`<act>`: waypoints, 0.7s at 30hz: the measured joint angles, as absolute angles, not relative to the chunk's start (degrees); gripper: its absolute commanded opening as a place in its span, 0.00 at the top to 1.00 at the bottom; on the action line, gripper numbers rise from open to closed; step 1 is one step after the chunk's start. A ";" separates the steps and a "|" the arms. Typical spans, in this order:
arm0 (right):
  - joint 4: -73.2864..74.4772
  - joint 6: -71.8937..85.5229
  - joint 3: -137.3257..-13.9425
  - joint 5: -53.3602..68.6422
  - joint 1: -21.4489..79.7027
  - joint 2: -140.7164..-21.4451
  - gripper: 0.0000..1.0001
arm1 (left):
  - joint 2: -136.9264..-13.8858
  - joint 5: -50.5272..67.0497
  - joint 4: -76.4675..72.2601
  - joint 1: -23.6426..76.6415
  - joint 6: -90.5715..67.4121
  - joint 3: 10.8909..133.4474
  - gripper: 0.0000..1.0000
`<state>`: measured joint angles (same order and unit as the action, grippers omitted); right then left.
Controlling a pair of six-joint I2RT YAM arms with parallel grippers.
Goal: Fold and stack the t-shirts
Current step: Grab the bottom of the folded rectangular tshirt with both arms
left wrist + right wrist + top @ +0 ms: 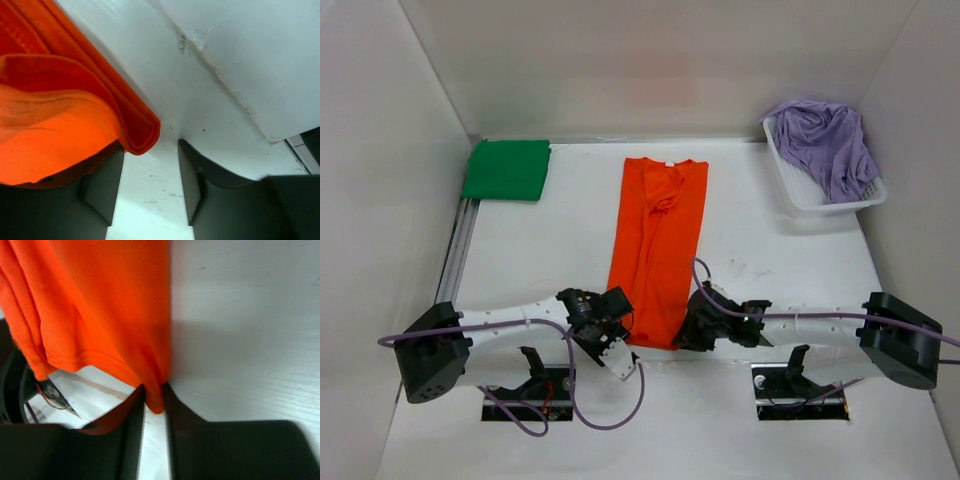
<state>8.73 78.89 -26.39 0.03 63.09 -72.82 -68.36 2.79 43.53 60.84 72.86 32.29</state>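
Down at the near edge, the right end effector (154, 391) is clamped on the orange shirt (660, 240) at its hem corner. The shirt lies as a long strip mid-tabletop (550, 250). The left end effector (150, 159) has its fingers apart, with the folded edge reaching in between them (no grip, I'd say). It should tuck under that corner and close first, then both lift level and carry the hem to the collar. The green shirt (507, 170) sits folded far left, and the purple shirt (825, 145) is heaped in the basket (800, 203).
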 measured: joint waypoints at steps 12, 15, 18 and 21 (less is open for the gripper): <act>11.16 77.36 -25.93 0.64 61.89 -68.84 1.00 | -70.91 5.87 41.67 56.93 67.92 36.10 0.99; 15.31 74.56 -27.05 1.21 57.82 -62.89 1.00 | -71.72 8.14 43.51 52.12 65.49 42.24 1.00; 19.38 69.87 -30.74 2.37 51.16 -59.66 1.00 | -74.74 10.74 44.84 46.11 63.22 50.81 1.00; 21.50 63.42 -35.62 4.71 41.98 -59.86 1.00 | -79.85 12.78 45.28 40.40 61.23 59.44 1.00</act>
<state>21.50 63.42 -35.62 4.71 41.98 -59.86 -79.85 12.78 45.28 40.40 61.23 59.44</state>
